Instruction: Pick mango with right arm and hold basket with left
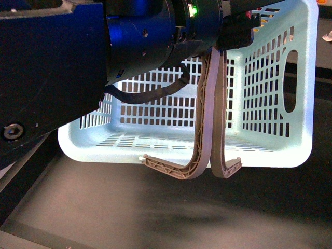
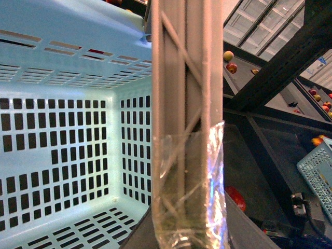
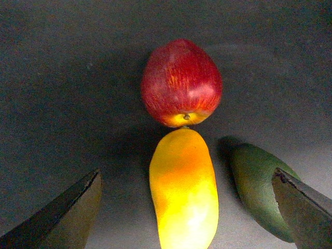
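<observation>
The pale-blue slotted basket (image 1: 270, 104) hangs tilted in the front view, its two grey-brown latticed handles (image 1: 210, 124) drawn together. My left arm (image 1: 150, 36), black and blue with a green light, fills the upper left; its gripper is shut on the handles (image 2: 187, 129), which run up the middle of the left wrist view, wrapped in clear tape. The basket's inside (image 2: 67, 145) holds nothing visible. In the right wrist view the yellow-orange mango (image 3: 184, 192) lies on a dark surface between my right gripper's (image 3: 189, 205) open fingers (image 3: 72, 212), untouched.
A red apple (image 3: 181, 83) touches the mango's far end. A green fruit (image 3: 259, 189) lies beside the mango, close to one finger. In the left wrist view, shelves with apples (image 2: 228, 59), a red fruit (image 2: 236, 197) and a blue crate (image 2: 319, 176) lie beyond the handles.
</observation>
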You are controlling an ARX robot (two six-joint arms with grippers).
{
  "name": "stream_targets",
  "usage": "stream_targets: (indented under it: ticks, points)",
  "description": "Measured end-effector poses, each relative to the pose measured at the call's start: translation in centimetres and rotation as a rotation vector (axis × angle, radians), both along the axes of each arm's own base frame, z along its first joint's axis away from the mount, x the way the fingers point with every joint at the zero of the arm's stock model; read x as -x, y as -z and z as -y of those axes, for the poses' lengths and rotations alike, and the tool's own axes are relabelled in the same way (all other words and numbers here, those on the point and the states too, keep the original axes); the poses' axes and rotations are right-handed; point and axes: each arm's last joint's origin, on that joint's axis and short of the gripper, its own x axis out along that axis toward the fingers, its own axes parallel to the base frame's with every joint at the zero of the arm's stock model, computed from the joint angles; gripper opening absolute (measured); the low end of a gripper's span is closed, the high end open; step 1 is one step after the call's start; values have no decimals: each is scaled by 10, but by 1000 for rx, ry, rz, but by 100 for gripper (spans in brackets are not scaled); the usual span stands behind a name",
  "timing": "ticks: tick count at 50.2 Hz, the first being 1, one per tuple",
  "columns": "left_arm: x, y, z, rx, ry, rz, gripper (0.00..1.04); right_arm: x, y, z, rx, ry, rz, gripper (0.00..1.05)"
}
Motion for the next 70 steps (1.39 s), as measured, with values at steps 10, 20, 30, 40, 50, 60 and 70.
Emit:
stream_targets:
  ticks: [10, 20, 30, 40, 50, 60, 70]
  points:
    - [0, 0, 0, 0, 2, 0, 7, -9, 35, 10, -5, 21, -48, 97]
    - [0, 0, 0, 0, 2, 0, 7, -17, 56, 17, 5, 46, -73, 97]
    - [0, 0, 0, 0, 1, 0, 7, -19, 71, 19, 8, 57, -93, 97]
    - [0, 0, 0, 0, 1, 0, 7, -16, 86, 18, 13, 64, -129, 97]
    - [0, 0, 0, 0, 2, 0, 7, -12, 100, 18, 22, 64, -169, 97]
    - [0, 0, 0, 0, 2, 0, 7, -10, 103, 20, 30, 65, -181, 87]
    - [0, 0, 0, 0, 2, 0, 7, -8, 102, 23, 29, 69, -182, 66]
